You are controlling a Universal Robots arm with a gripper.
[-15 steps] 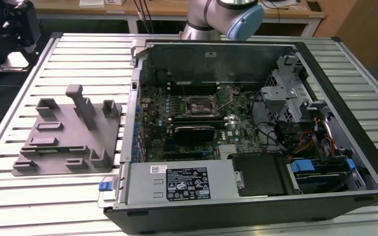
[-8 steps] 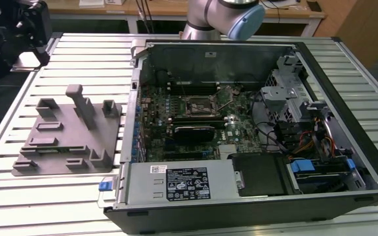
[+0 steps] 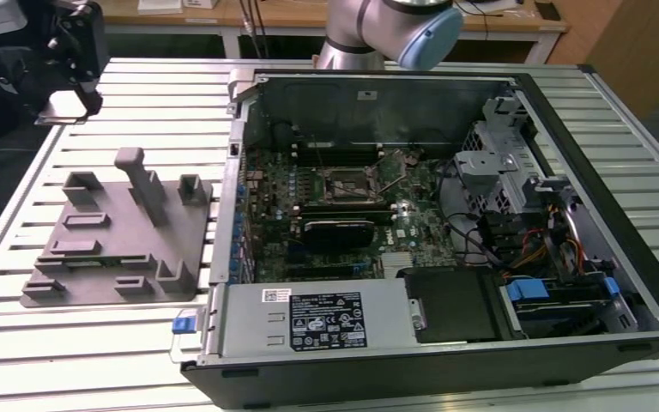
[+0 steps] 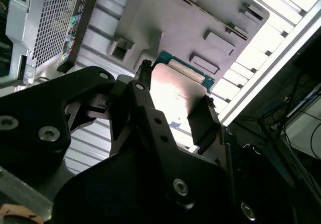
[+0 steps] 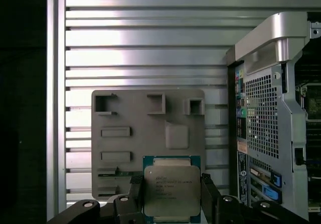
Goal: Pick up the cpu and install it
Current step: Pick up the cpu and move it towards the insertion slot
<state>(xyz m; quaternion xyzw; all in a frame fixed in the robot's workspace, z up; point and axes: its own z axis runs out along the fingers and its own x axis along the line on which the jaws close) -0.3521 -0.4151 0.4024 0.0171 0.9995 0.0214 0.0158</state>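
The cpu [image 5: 172,189], a flat square chip with a silver-grey metal top on a green board, sits between my gripper's [image 5: 172,198] two black fingers [image 5: 136,193], which are shut on its opposite edges. In the second wrist view the cpu [image 4: 175,91] glints in the gripper [image 4: 173,101], held in the air well above the grey fixture block [image 4: 200,23]. In the exterior view the gripper [image 3: 72,60] hangs at the far left, above the table and beyond the fixture block [image 3: 112,249]. The black-framed motherboard socket [image 3: 345,182] lies inside the open computer case [image 3: 604,172].
The fixture block [image 5: 150,133] lies on the slatted metal table [image 3: 89,343], beside the case's rear panel [image 5: 261,113]. Inside the case are drive cages and cables [image 3: 535,232] and a power supply [image 3: 306,318]. The arm's base [image 3: 387,30] stands behind the case.
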